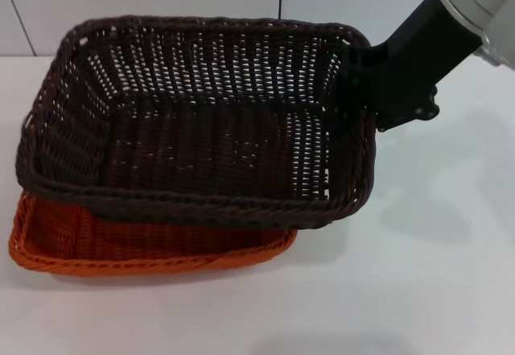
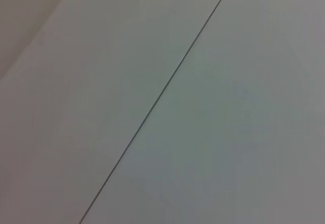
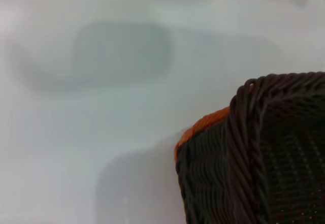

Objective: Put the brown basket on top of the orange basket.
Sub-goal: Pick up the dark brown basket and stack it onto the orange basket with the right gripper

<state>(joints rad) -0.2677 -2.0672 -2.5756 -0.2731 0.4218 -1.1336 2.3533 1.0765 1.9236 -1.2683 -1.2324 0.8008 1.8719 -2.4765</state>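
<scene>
1. A dark chocolate-brown rectangular woven basket [image 1: 201, 121] with a braided rim and open-weave sloping sides is being held above a bright orange rectangular woven basket [image 1: 121, 246] of like size, which is lying on the white table [image 1: 418, 291].

2. The brown basket is being carried tilted – its far rim is raised and its near rim is dipped toward the orange basket, where the two appear to be touching or nearly so; real contact cannot be told.

3. The orange basket is being covered for the most part; only its near rim and its left corner are being shown beneath the brown one in the head view.

4. The right gripper [image 1: 358, 69] is being kept near the middle of the right side of the brown basket, clamped on the braided rim there – the basket is being borne by that grip alone.

5. In the right wrist view, a corner of the brown basket [image 3: 264, 153] is being seen close up, with a strip of the orange basket [image 3: 203, 125] peeking out just behind it.

6. The left gripper is not being shown in any view; only a pale surface crossed by a thin dark seam [image 2: 157, 99] is being shown by the left wrist camera.
</scene>
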